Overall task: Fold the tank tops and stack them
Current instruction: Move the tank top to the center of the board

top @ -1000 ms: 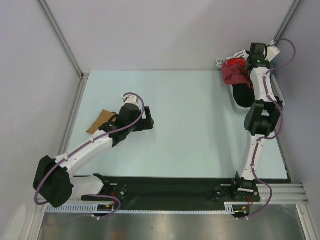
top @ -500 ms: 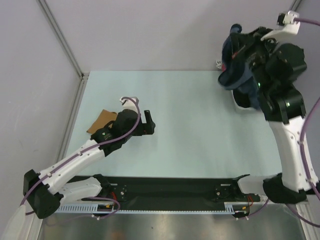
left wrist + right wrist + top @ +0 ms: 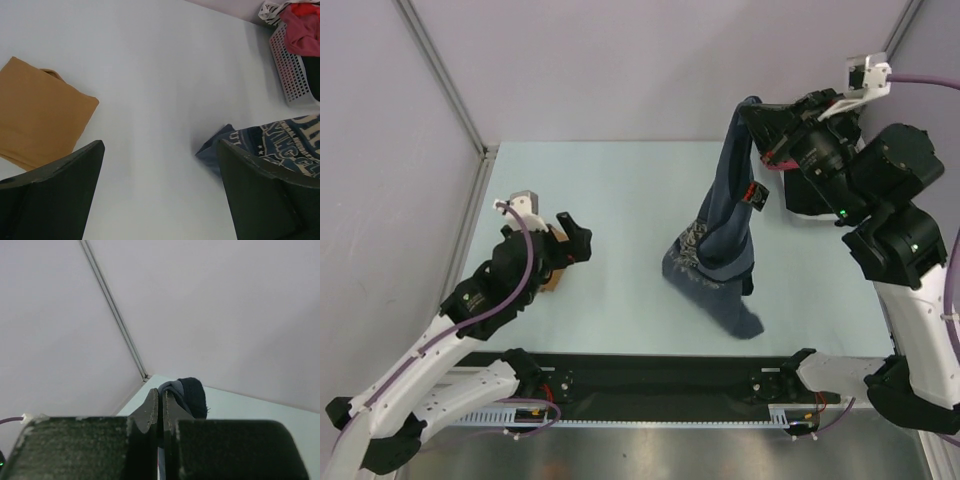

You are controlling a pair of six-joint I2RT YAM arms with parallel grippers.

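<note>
Across the pale green table (image 3: 620,190), I am watching two jobs at different stages. Toward the right middle, the slate-blue tank top (image 3: 722,240) is hanging in a long drape from the right gripper (image 3: 752,108). Its lower end is bunching on the table while its upper end is being held high. I am judging that lifting it this way lets the cloth fall straight, ready to be laid flat for folding. Its printed front is showing at the right edge of the left wrist view.

Far back on the right, the white perforated basket (image 3: 292,70) is holding red and striped garments, well apart from the working area. On the left side, the tan-brown tank top (image 3: 37,115) is lying as a neat folded rectangle, which I am taking as the base of the stack.

Just beside it, the left gripper (image 3: 159,150) is hovering with its jaws spread wide and nothing between them, leaving the folded piece free. The right gripper's jaws are pressing tight together on a dark-trimmed fold at the blue top's upper edge, and that small pinch is carrying the whole garment.
</note>
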